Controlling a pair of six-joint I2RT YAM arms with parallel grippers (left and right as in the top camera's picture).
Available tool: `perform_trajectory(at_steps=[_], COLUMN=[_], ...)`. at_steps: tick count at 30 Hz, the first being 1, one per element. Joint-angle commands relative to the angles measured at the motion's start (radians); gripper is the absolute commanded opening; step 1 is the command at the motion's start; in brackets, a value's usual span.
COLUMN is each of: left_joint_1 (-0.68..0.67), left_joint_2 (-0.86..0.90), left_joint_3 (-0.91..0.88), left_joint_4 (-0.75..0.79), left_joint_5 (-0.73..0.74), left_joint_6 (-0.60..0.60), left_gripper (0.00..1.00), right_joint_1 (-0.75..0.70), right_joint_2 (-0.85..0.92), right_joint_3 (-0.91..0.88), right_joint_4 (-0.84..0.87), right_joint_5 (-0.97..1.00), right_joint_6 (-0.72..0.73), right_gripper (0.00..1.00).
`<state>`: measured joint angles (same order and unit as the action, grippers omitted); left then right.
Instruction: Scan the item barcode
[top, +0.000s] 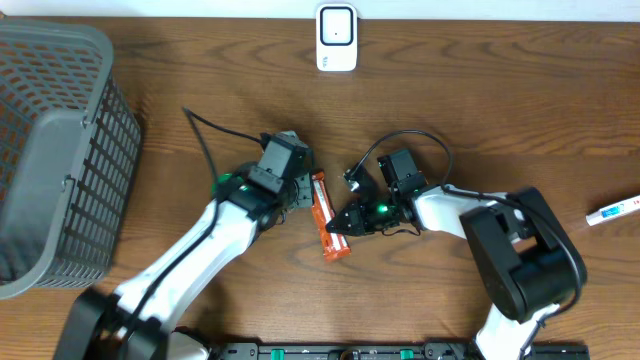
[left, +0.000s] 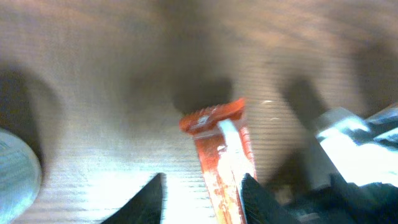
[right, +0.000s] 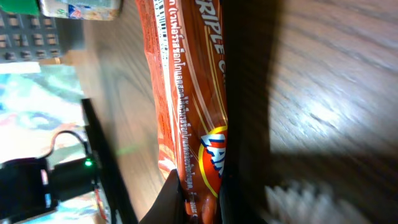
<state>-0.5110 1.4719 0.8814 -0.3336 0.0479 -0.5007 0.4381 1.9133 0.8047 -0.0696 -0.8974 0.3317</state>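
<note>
The item, an orange snack bar (top: 322, 205), lies on the wooden table at mid-scene. My right gripper (top: 340, 225) is shut on its near end; in the right wrist view the wrapper (right: 186, 81) is pinched between the two dark fingers of that gripper (right: 202, 205). My left gripper (top: 303, 193) sits at the bar's far end and is open. In the left wrist view the bar (left: 214, 149) runs between that gripper's (left: 202, 202) spread fingers, close against the right finger (left: 258, 202). A white scanner (top: 336, 38) stands at the back edge. No barcode is readable.
A grey mesh basket (top: 60, 150) fills the left side. A small white tube (top: 612, 212) lies at the far right edge. A black cable (top: 215, 130) loops behind the left arm.
</note>
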Motion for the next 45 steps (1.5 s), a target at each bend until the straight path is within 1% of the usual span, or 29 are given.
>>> perform_trajectory(at_steps=[1,3,7,10,15,20,28,36,42,45], left_joint_1=[0.005,0.005,0.005,0.005,0.005,0.005,0.005,0.005,0.005,0.005], left_joint_2=[-0.105,-0.163,-0.289,-0.377,-0.479,-0.501,-0.491,-0.49,-0.485,-0.484], left_joint_3=[-0.004,-0.004,-0.004,-0.004,-0.004,-0.005,-0.005,-0.005,-0.005,-0.005], left_joint_4=[-0.006,-0.022,-0.076,-0.112,-0.153,-0.16,-0.161,-0.175,-0.201,-0.205], left_joint_5=[-0.021,-0.055,-0.167,-0.246,-0.35,-0.354,-0.353,-0.353,-0.353,-0.352], left_joint_6=[0.075,0.074,0.074,0.075,0.074,0.082,0.082,0.082,0.082,0.082], left_gripper=[0.65,0.68,0.72,0.79,0.81,0.82,0.82,0.82,0.82,0.82], right_joint_1=[-0.006,-0.006,-0.007,-0.006,-0.006,-0.006,-0.006,-0.006,-0.006,-0.006], right_joint_2=[-0.089,-0.153,-0.294,-0.391,-0.513,-0.587,-0.646,-0.662,-0.662,-0.662], right_joint_3=[-0.021,-0.021,-0.021,-0.021,-0.021,-0.021,-0.011,0.051,0.1,0.102], right_joint_4=[-0.045,-0.089,-0.183,-0.259,-0.428,-0.516,-0.543,-0.65,-0.667,-0.672], right_joint_5=[0.117,0.117,0.119,0.117,0.117,0.073,-0.065,-0.065,-0.06,-0.027], right_joint_6=[-0.059,-0.06,-0.06,-0.063,-0.143,-0.208,-0.206,-0.207,-0.225,-0.226], right_gripper=[0.01,0.01,0.01,0.01,0.01,0.01,0.01,0.01,0.01,0.01])
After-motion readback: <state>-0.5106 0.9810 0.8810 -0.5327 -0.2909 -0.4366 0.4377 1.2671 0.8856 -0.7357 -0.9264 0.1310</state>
